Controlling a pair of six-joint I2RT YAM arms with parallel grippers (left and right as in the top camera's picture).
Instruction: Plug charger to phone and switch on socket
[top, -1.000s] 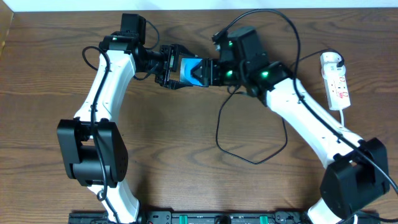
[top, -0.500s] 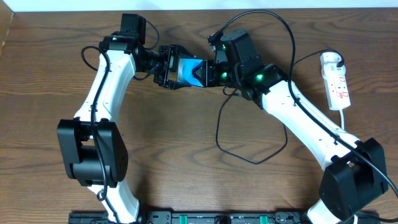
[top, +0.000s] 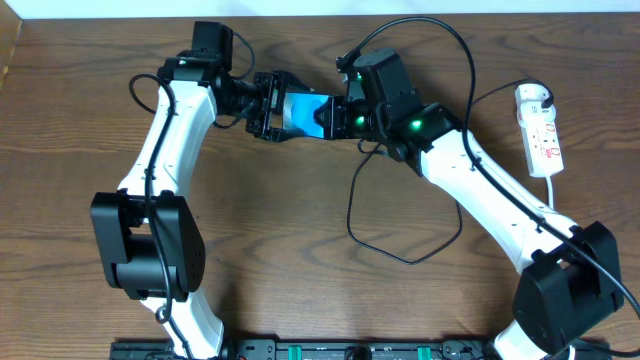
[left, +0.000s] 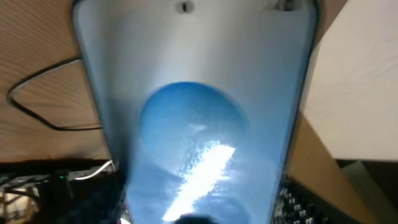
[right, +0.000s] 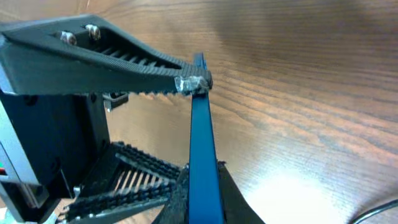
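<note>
The phone (top: 296, 110) was at the far middle of the table (top: 280, 250), screen up, clamped across its width by the left claw (top: 306, 114). At its right end sat the right claw (top: 336, 118), fingers together, though whether they pinched anything could not be told. The charger (top: 350, 212) looped on the table near the right arm, and the socket (top: 541, 135) lay at the far right, well apart.

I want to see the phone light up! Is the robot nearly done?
Not yet. Done: the left jaws hold the phone. Happening now: the right jaws, shut, sit at the phone's edge; I cannot tell if the charger is in. Still to do: switching on the socket, untouched, off to the right.
</note>
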